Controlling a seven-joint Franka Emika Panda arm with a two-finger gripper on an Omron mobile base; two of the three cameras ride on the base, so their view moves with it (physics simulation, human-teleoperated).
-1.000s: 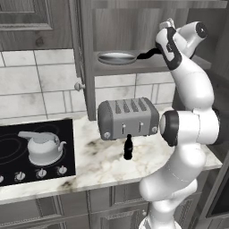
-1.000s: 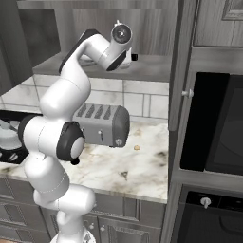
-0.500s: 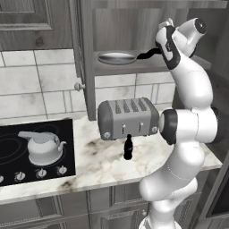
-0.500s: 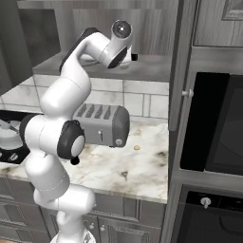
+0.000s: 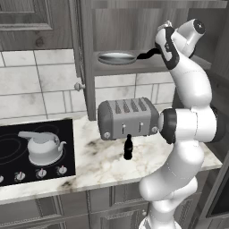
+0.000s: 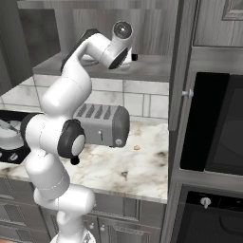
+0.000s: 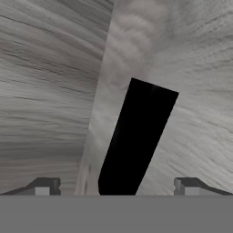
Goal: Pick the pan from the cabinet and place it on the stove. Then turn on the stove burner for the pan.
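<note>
The pan (image 5: pixel 117 57) lies on the open cabinet's (image 5: pixel 134 68) shelf, its black handle (image 7: pixel 136 141) pointing right toward the arm; the claw (image 7: pixel 116 185) stands wide, a fingertip (image 7: pixel 43 186) on either side of the handle, not closed on it; below, a toaster (image 5: pixel 128 118) sits on the counter (image 5: pixel 98 165); a kettle (image 5: pixel 44 147) rests on the stove (image 5: pixel 18 147).

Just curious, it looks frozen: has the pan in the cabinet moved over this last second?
No. The pan lies on the same spot of the cabinet shelf, above the toaster.
</note>
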